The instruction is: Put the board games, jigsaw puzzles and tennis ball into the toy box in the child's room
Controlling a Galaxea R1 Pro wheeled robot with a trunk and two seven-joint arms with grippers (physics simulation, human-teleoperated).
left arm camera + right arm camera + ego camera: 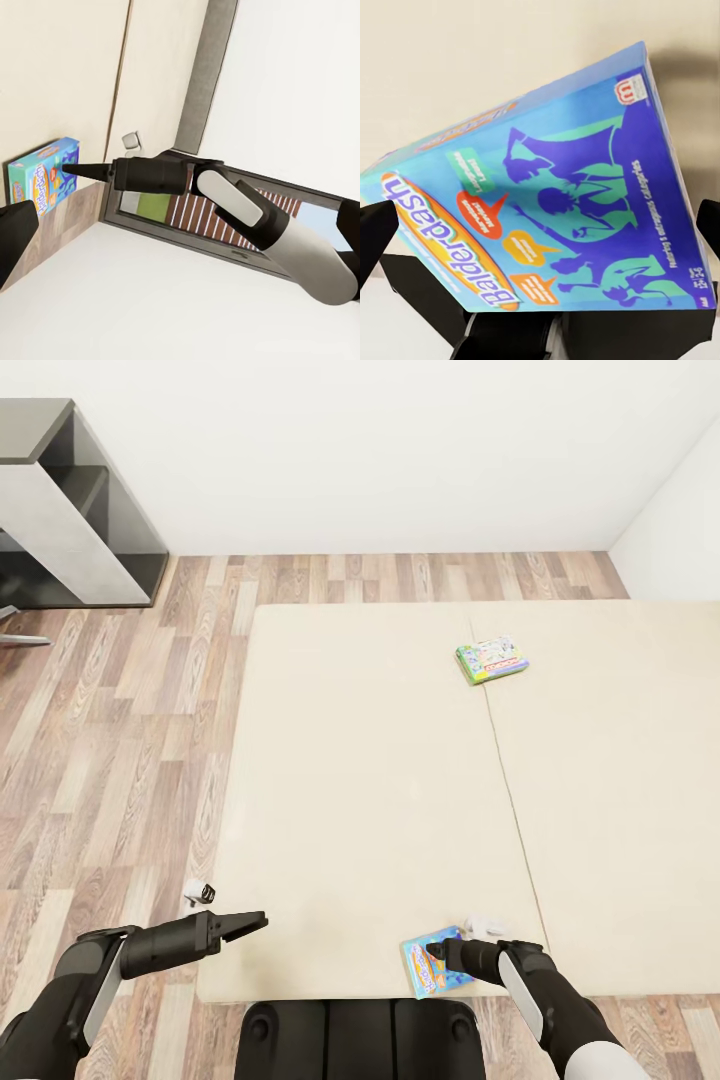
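Head view shows the right gripper [437, 952] hovering over the blue game box [432, 962] at the bed's [370, 780] near edge, jaws spread wide either side, gripping nothing. That box looks light, stiff and slick, so pinch across its thin edges; the left gripper [262, 918] hangs idle, jaw gap unclear.

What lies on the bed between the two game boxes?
Bare beige mattress, seen in the head view, between the blue box and the green-edged box.
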